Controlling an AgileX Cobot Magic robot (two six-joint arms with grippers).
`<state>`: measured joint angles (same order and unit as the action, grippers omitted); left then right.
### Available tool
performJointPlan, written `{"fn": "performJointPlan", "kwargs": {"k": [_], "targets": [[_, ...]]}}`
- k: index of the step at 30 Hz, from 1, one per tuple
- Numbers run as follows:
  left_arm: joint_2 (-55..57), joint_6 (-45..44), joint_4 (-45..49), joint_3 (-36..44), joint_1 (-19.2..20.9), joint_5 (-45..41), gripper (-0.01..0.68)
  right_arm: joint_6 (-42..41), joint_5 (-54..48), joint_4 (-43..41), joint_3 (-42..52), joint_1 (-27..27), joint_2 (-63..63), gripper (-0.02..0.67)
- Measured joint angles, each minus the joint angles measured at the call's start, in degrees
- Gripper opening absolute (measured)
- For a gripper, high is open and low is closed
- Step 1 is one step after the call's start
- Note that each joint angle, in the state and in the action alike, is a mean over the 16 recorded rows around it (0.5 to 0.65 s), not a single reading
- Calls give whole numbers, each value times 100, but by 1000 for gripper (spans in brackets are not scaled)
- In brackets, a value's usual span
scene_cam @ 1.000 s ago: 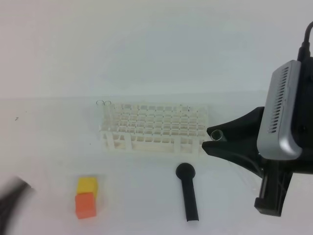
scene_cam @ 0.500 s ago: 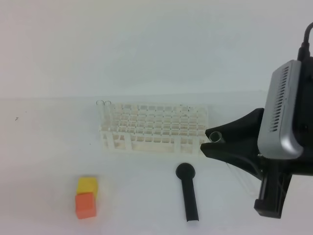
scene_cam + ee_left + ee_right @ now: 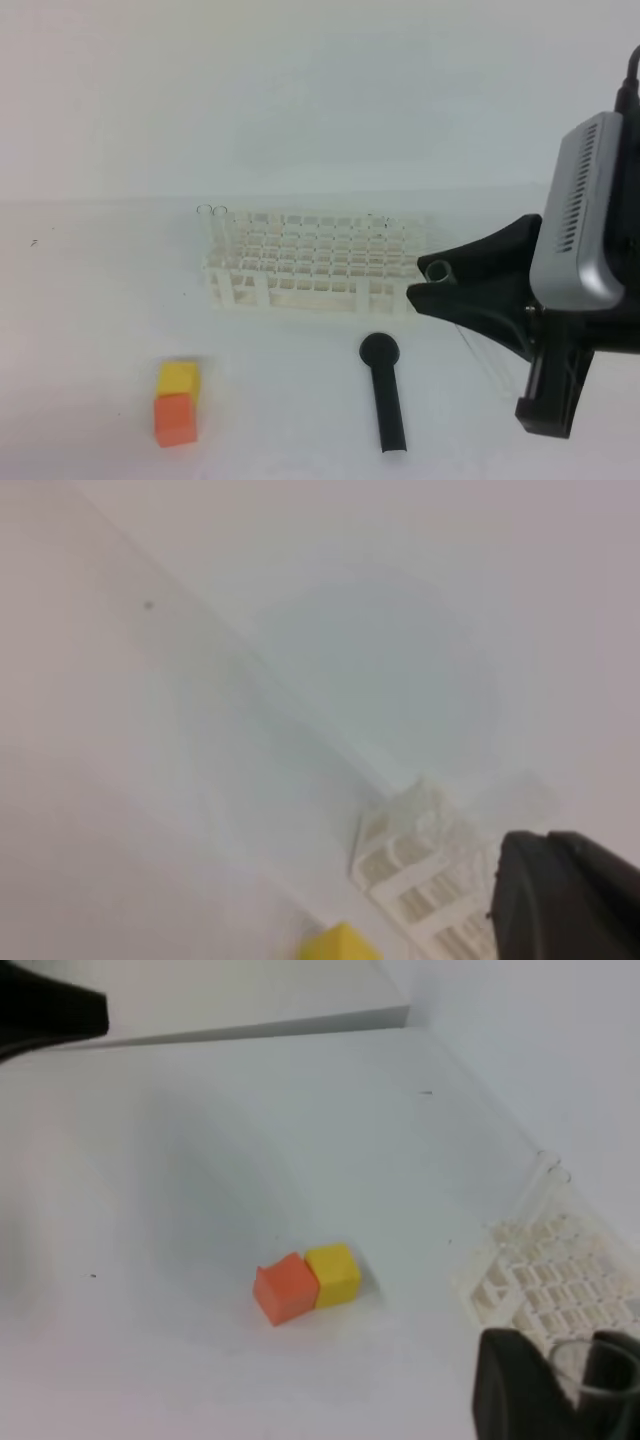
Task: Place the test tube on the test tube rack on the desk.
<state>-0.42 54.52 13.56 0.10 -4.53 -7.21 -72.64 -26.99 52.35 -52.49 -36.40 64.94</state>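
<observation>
White desk [image 3: 100, 320]: test tube rack [image 3: 312, 260], black stick [image 3: 385, 390], orange cube [image 3: 174, 419] touching yellow cube [image 3: 180, 377].

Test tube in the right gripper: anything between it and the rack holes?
Nothing visible. The test tube sits clamped in the right gripper just off the right end of the test tube rack; the black stick lies nearer the camera, out of the path.

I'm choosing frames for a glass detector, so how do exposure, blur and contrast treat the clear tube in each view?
Exterior high: sharp but washed out, the test tube in the right claw shows as a rim against the black fingers and a faint body against the desk. Left wrist: soft and hazy, the test tube rack blurred. Right wrist: the rim is clear against the dark fingers.
</observation>
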Motion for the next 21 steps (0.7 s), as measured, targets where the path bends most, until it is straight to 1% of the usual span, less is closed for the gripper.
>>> {"fn": "performJointPlan", "kwargs": {"k": [11,21], "targets": [[-6,2,-462,-3,0,-1112,-1,-47,108,75,0,0,0,122],[-6,8,-432,-3,0,-1275,-1,-67,146,65,5,0,0,122]]}}
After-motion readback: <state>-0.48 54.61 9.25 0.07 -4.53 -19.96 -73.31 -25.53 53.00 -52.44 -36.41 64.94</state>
